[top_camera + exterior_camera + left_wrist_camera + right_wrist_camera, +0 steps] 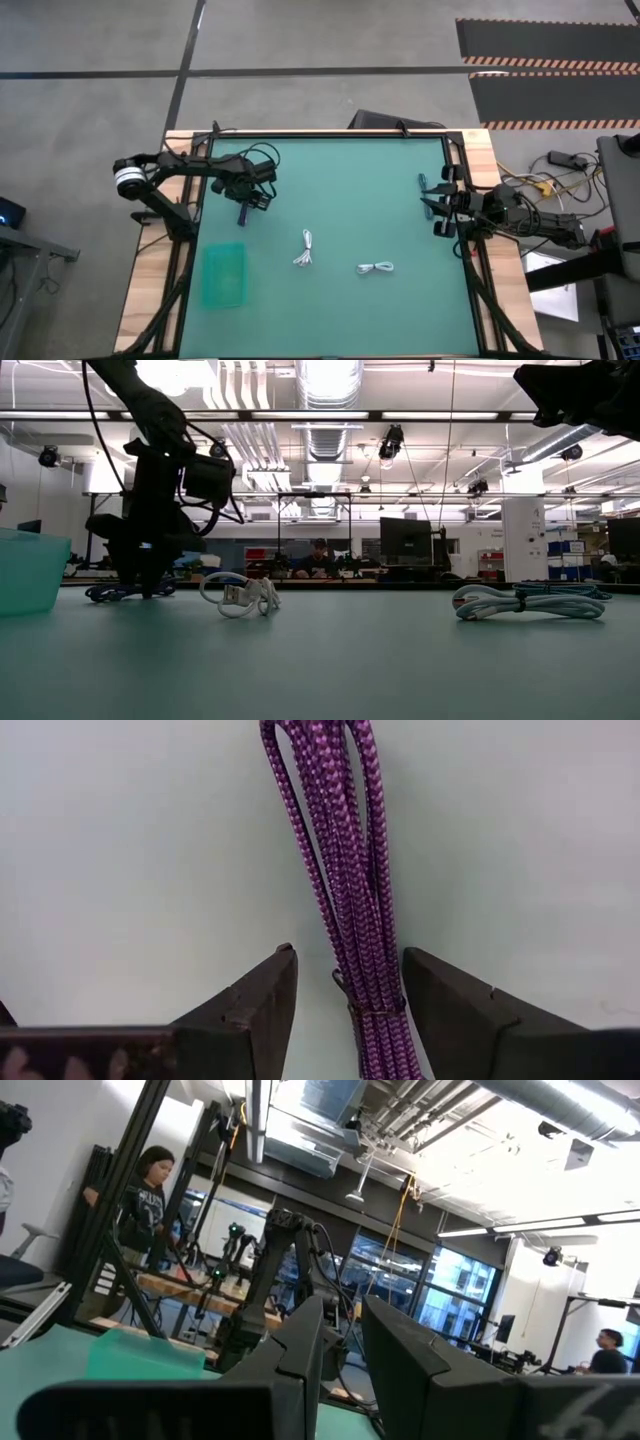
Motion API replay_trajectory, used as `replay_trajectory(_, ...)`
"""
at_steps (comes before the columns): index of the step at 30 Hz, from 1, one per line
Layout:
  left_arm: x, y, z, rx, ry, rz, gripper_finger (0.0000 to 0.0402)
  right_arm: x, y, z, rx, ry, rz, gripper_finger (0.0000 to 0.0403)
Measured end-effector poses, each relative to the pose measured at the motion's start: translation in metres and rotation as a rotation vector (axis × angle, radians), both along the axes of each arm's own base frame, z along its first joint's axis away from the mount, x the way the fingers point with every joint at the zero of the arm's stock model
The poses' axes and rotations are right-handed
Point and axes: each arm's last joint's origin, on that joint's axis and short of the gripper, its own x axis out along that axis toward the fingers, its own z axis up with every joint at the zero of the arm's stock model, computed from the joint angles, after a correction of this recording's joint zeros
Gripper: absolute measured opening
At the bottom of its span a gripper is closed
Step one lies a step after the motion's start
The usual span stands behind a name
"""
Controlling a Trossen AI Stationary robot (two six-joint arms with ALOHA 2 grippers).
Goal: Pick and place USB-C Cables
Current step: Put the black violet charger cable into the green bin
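Note:
Two white USB-C cables lie coiled on the green mat: one near the middle, the other to its right. No gripper touches them. My left gripper points down at the mat's far left, open. Its fingers stand on either side of a purple braided cable bundle that lies flat on the mat. My right gripper hovers open and empty at the mat's right edge. My left gripper comes from above, with its fingers across the purple bundle near its tied end. One finger is right beside the bundle. I cannot tell whether it touches. The bundle lies on the mat.
A translucent green bin stands at the mat's near left. A black frame runs along the mat's left, far and right edges. People show in the room beyond the table.

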Motion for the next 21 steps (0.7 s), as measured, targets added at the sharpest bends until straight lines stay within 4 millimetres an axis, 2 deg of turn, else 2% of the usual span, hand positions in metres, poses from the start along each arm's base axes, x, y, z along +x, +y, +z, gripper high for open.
replay_trajectory(15, 0.0010, 0.0004, -0.0004, 0.005, -0.008, 0.003, 0.0046, 0.0000, 0.0000, 0.0000, 0.000, 0.000, 0.000, 0.0063)
replay_trajectory(21, 0.0016, 0.0008, -0.0008, 0.009, -0.014, 0.003, 0.0026, 0.0000, 0.0000, 0.0000, 0.000, 0.000, 0.000, 0.0063)
